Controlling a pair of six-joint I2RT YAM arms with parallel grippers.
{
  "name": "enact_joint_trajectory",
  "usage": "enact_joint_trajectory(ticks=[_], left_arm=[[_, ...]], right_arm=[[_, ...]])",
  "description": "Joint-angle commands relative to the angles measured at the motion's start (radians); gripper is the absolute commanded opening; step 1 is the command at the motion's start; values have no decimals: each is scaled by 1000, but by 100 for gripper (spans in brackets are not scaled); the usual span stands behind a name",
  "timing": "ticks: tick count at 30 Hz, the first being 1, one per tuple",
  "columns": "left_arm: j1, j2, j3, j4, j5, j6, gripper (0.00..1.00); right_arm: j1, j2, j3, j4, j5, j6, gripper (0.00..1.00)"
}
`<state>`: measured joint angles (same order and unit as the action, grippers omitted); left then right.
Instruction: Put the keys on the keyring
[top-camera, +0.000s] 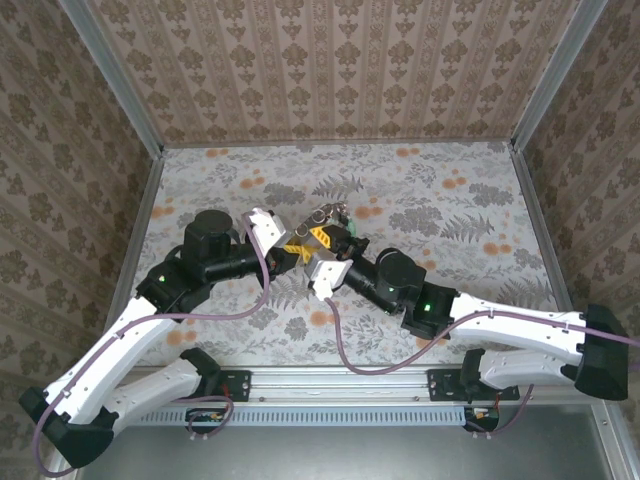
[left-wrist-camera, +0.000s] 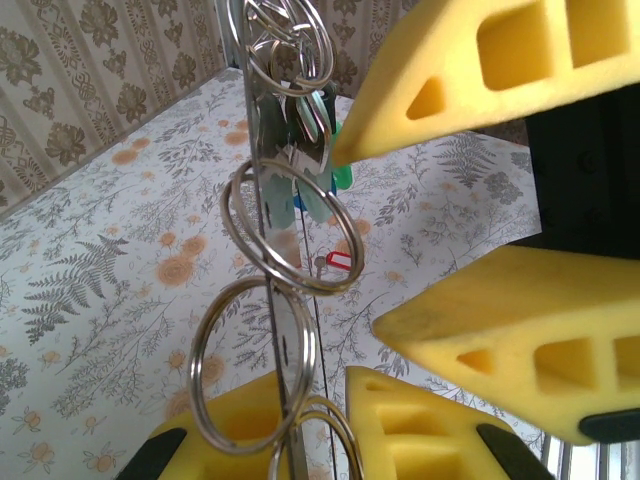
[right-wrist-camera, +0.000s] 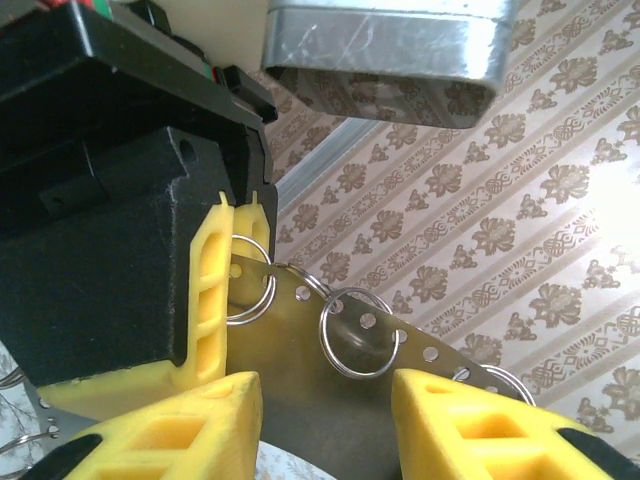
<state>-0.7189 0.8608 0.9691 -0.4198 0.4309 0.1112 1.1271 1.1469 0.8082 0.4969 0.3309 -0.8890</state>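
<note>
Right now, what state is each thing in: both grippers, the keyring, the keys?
Left gripper: shut on the keyring's metal strip.
Right gripper: open, fingers both on one side of the strip, not gripping.
Keyring: held up off the table, rings through its holes.
Keys: bunched at the keyring's far end; threaded or not, cannot tell.
</note>
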Motion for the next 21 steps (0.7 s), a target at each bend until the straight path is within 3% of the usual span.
enact_joint_trajectory(ticks=[1, 21], left_arm=[[3, -8, 18, 18, 20, -13, 0], [6, -2, 25, 12, 31, -11, 0]], right_arm=[[11, 24, 32, 73, 57, -52, 40], [32, 86, 85, 154, 108, -114, 33]])
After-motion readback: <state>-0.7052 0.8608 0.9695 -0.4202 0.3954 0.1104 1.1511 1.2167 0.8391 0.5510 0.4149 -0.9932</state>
